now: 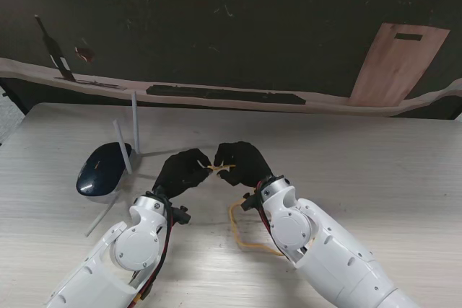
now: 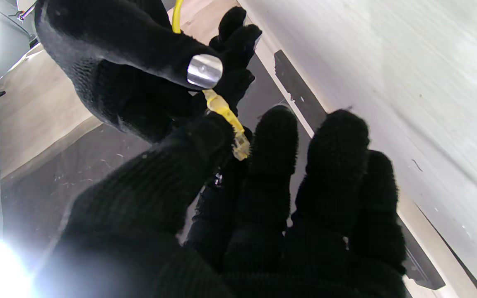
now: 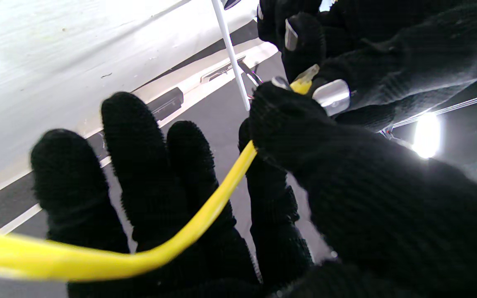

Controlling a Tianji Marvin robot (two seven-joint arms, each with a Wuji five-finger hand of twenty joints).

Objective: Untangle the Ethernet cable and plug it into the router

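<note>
Scene: two black-gloved robot hands meet over the middle of a pale wood-grain desk (image 1: 375,156), fingertips almost touching.
Cable: the thin yellow Ethernet cable (image 3: 205,215) loops on the desk beside the right forearm and rises to the hands; its clear plastic plug (image 2: 240,142) sits between them.
Right hand: the right hand (image 1: 242,164) pinches the cable just behind the plug between thumb and forefinger, its other fingers spread loose.
Left hand: the left hand (image 1: 182,172) is partly curled with its fingers closing around the plug; whether it truly grips it cannot be told.
Router: the dark blue rounded router with two white upright antennas (image 1: 103,167) stands to the left, near the left hand; its ports are not visible.
Stage: judged a hand-to-hand transfer of the plug, with insertion not yet begun.
Risk: releasing before the other hand has a firm hold could drop the plug; the remaining loop may snag and drag the cable back; an antenna could be knocked on approach.
</note>
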